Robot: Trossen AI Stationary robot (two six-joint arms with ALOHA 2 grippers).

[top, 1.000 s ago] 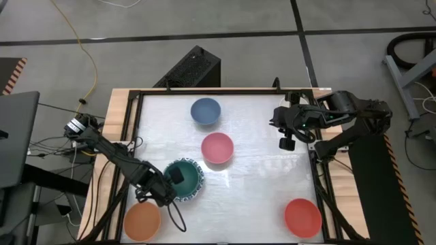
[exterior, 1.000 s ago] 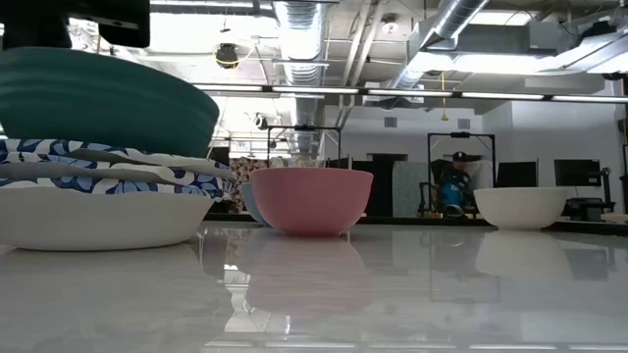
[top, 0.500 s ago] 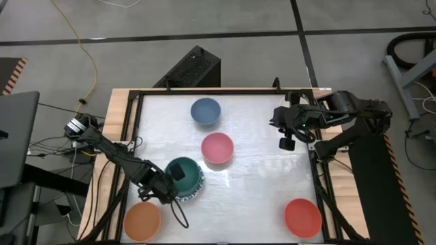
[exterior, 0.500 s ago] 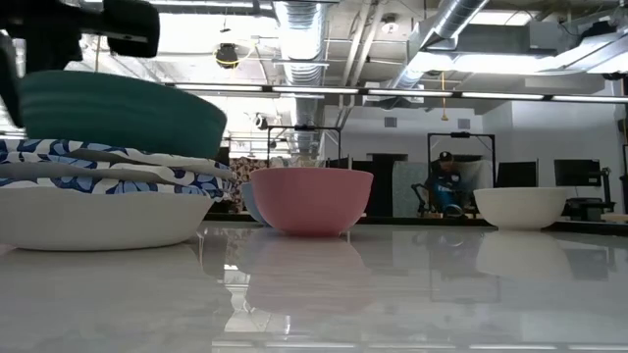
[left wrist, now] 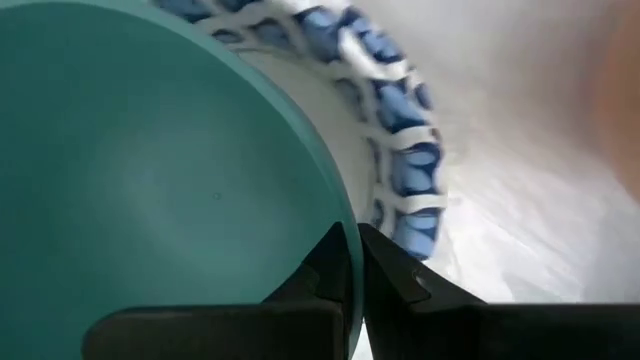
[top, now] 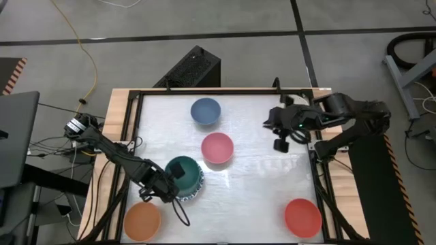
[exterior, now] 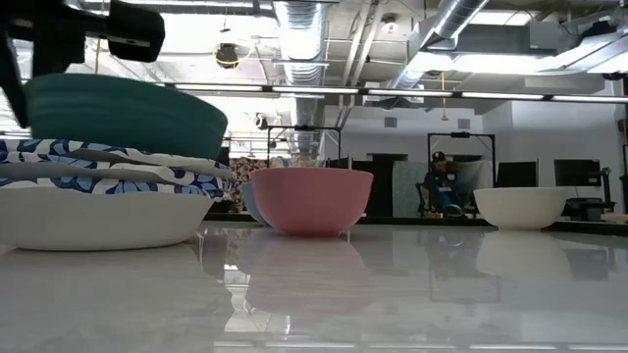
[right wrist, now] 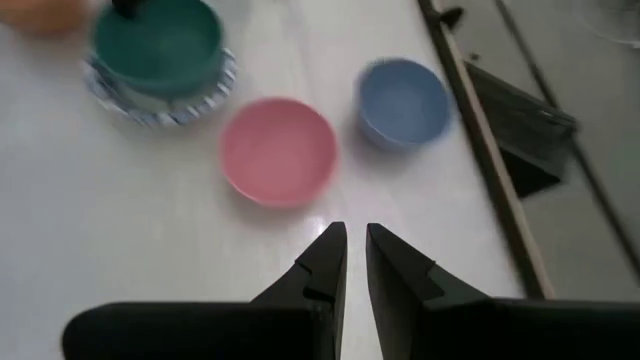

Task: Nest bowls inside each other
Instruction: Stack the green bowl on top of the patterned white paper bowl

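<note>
A teal bowl [top: 184, 174] sits, a little tilted, in the top one of the stacked white bowls with blue-patterned rims [exterior: 108, 172] at the table's near left. My left gripper [top: 170, 180] is shut on the teal bowl's rim. A pink bowl [top: 217, 148] stands mid-table, a dark blue bowl [top: 205, 111] beyond it, an orange bowl [top: 142, 221] at the near left corner and a red bowl [top: 302, 217] at the near right. My right gripper [top: 280, 143] hangs slightly open, high above the table's far right, with nothing in it. My left gripper pinches the teal bowl's rim [left wrist: 340, 215] on the side toward the table's near left, one finger [left wrist: 325, 270] inside the bowl and one [left wrist: 392, 275] outside. The fingers come steeply from above. The bowl's underside rests in the patterned bowl [left wrist: 405, 165] below it.
A white bowl [exterior: 520, 207] shows at the right in the low view. A black frame [top: 136, 122] runs around the white tabletop. Bare tabletop lies between the pink bowl and the red bowl. A person sits far off in the room behind.
My left gripper has rolled at the wrist while staying shut on the rim. The teal bowl has turned with it, still tilted, and has settled lower on the stack.
</note>
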